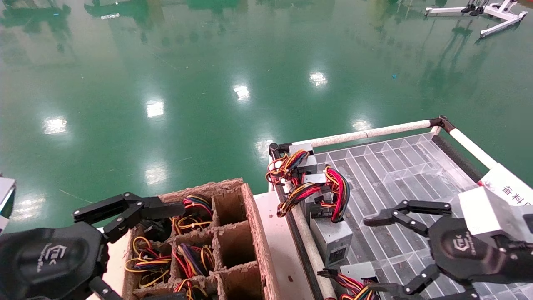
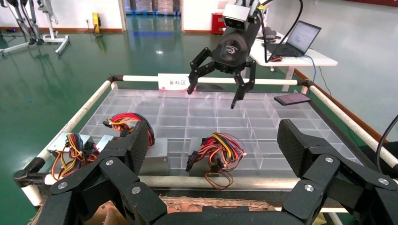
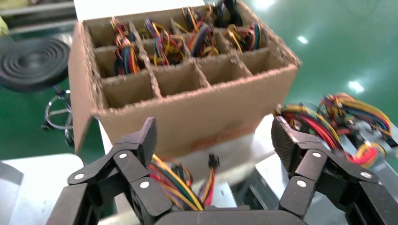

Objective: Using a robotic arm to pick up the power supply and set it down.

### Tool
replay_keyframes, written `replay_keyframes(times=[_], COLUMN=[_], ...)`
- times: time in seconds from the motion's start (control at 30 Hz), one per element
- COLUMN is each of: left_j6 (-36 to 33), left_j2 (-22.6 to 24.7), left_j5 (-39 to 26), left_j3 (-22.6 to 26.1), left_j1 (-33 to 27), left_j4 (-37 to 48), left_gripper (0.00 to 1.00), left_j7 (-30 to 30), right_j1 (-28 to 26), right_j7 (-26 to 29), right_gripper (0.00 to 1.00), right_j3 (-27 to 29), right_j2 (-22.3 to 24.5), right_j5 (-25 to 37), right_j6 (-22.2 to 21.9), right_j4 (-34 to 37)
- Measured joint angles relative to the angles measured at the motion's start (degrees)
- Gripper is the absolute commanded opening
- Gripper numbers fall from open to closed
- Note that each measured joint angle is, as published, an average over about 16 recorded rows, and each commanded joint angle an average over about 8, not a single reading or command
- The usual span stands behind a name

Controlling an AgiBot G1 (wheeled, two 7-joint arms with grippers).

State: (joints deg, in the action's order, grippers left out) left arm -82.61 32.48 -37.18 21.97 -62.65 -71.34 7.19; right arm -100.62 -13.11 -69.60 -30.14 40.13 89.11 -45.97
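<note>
Three power supplies lie along the left edge of the clear grid tray, each a silver box with red, yellow and black wires: one far, one in the middle, one nearest. My right gripper, on the arm with the grey wrist block, hangs open over the tray, well short of the nearest supply. That supply's wires and metal case show low between the right gripper's spread fingers, which hold nothing. My left gripper is open and empty over the cardboard box.
The divided cardboard box holds wire bundles in several cells. A white tube rail frames the tray, with a label card at its right. A black stool stands beyond the box. Green floor surrounds everything.
</note>
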Motion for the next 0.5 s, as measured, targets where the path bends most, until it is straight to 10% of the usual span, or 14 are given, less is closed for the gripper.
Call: replay_keyframes(times=[0.5], left_j6=[0.0], left_j2=[0.0], left_j5=[0.0], left_j3=[0.0], left_j1=[0.0], left_j4=[0.0], left_gripper=[1.0], left_j7=[0.0], right_j1=[11.4], right_j7=[6.97], right_gripper=[1.0], right_j3=[15.65], right_j2=[-1.43], right_j5=[0.5], right_j6=[-1.0], right_j4=[-8.06])
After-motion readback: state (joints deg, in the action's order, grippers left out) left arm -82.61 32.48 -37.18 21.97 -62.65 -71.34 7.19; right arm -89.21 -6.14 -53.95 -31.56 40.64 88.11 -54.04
